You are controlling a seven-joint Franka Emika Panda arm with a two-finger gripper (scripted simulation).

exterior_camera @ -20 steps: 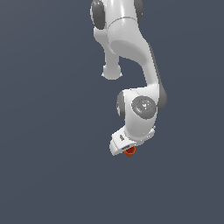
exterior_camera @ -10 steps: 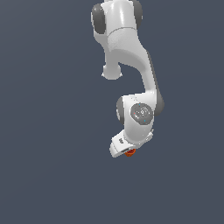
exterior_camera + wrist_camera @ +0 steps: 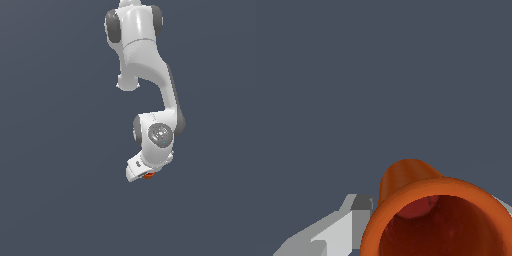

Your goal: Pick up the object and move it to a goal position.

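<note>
Orange-red cup [image 3: 421,200] looks light, rigid, thin-walled; rim likely the best purchase. Gripper [image 3: 144,173] jaws appear open around it; contact mostly hidden.

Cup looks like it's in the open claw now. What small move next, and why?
Probably close the claw on the cup, then lift it slowly toward the goal. The wrist view shows the orange cup seated between the fingers; no goal marker is visible, so direction is uncertain.
</note>
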